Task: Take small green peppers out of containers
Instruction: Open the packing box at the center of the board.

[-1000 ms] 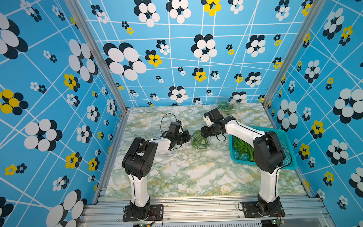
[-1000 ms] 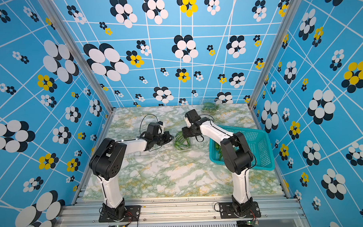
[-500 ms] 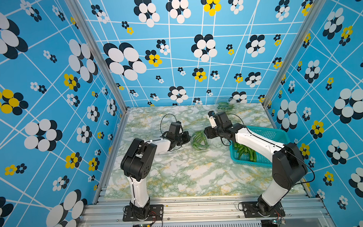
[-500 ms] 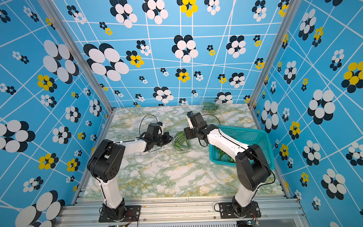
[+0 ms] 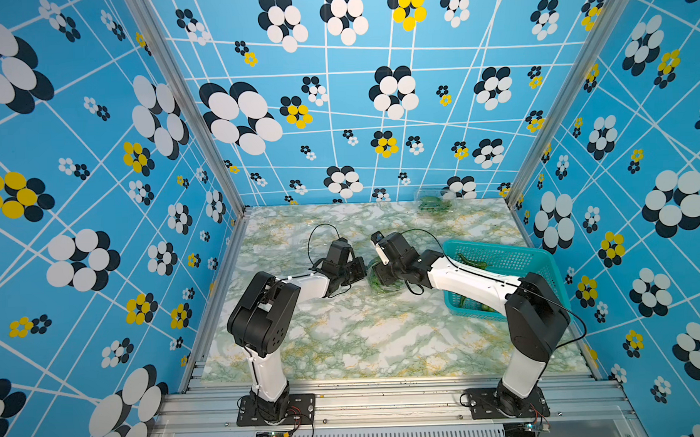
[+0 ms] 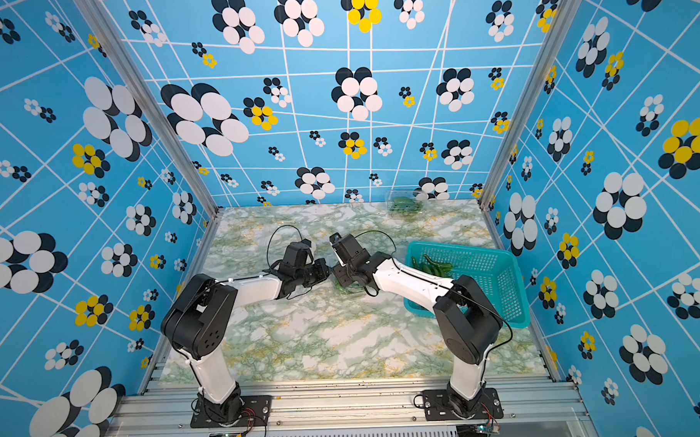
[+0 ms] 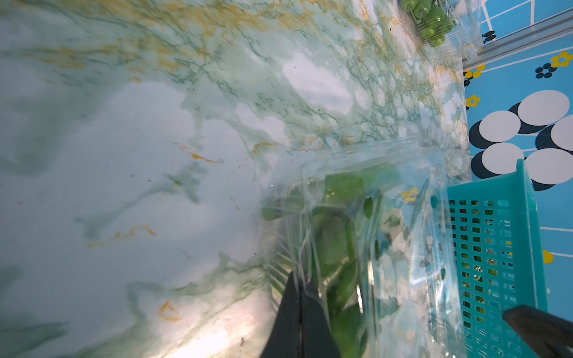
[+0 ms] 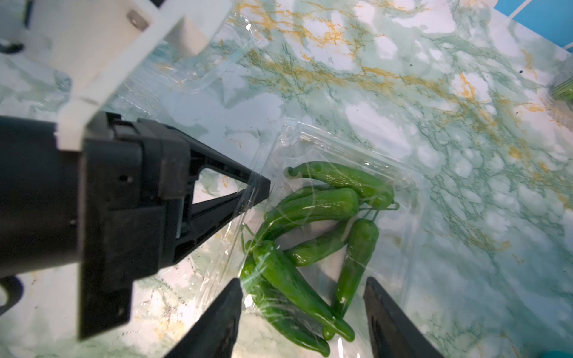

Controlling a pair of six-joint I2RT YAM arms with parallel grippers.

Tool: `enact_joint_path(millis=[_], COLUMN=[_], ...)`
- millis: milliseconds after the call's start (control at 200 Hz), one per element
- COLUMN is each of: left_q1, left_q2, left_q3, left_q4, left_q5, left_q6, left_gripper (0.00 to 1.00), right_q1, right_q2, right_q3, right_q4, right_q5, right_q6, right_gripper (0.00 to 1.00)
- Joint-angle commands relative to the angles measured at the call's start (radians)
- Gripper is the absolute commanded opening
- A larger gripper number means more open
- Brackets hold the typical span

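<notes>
A clear container lies open at mid-table, and several small green peppers lie in it. My left gripper is shut on the container's thin plastic edge. My right gripper hangs open just above the peppers, one finger on each side of the bunch, touching none that I can see. In both top views the two grippers meet over this container. A second container with peppers stands at the back wall.
A teal basket with some peppers in it stands under the right forearm. An empty clear plastic shell lies on the marble behind the left gripper.
My right gripper has moved left and up, from beside the container to over its peppers, with its jaws slightly narrower. The left gripper has kept its hold.
</notes>
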Motion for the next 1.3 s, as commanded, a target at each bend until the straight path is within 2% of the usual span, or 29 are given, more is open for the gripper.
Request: enact_joint_path(millis=[0, 565, 999, 1294], left_q1=[-0.007, 0.0, 0.008, 0.01], left_q2=[-0.024, -0.019, -0.069, -0.044], left_q3=[-0.02, -0.015, -0.035, -0.029], left_q4=[-0.025, -0.034, -0.015, -0.008], left_q5=[-0.031, -0.025, -0.012, 0.003], left_q6=[0.002, 0.013, 0.01, -0.005], left_gripper=[0.0, 0.0, 0.0, 0.0], right_q1=[0.023, 0.059, 0.064, 0.079], right_q2=[0.037, 0.128, -0.059, -0.029], right_q3=[0.044, 0.103, -0.03, -0.068], right_q4=[-0.05, -0.091, -0.003, 0.027], right_q5=[0.046, -0.011, -0.034, -0.054], right_q6=[-0.017, 0.05, 0.069, 0.093], right_gripper=[0.64, 0.64, 0.67, 0.67])
